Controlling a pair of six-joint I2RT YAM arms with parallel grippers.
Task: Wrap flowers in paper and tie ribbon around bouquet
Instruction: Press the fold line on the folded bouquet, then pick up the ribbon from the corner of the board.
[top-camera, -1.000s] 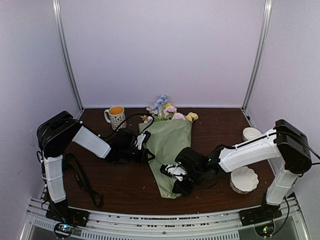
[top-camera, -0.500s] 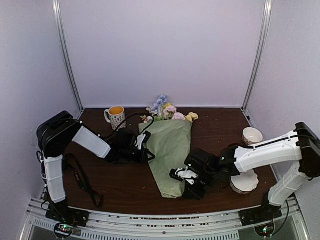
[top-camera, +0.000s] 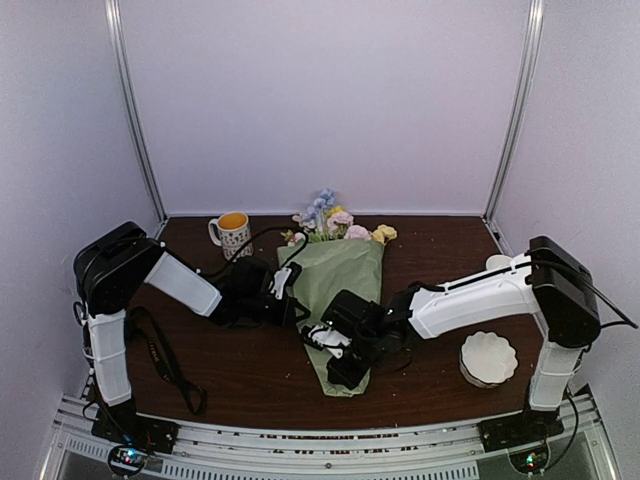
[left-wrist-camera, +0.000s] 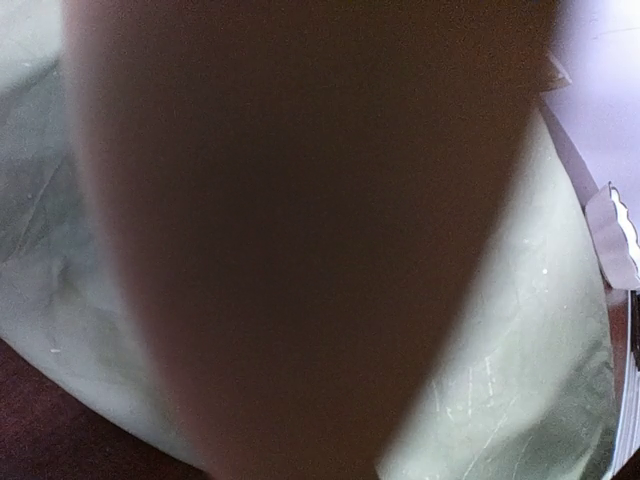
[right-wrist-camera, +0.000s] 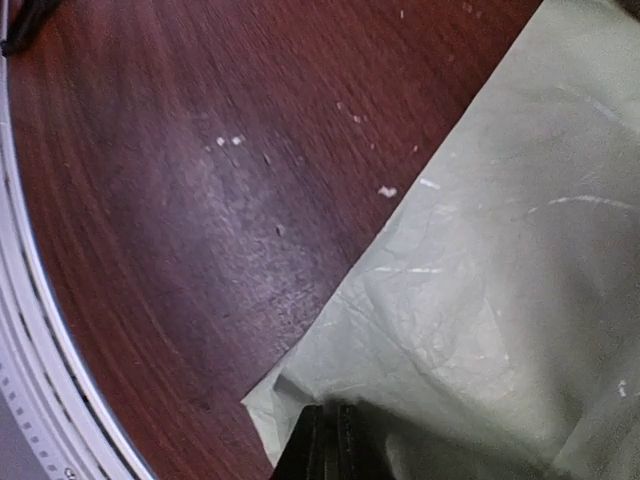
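The right gripper is resting on the narrow end of the paper, jaws almost together; whether it is pinching the paper is unclear. The left gripper, closed, is sitting at the paper's left edge. The bouquet is lying mid-table, flowers pointing away. The ribbon is lying far left.

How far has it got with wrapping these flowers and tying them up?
Wrapping looks mostly done: the flowers poke out of a green paper cone. The left gripper and right gripper, both shut, are working at the paper. Tying is left: the black ribbon lies untouched by the left arm's base.
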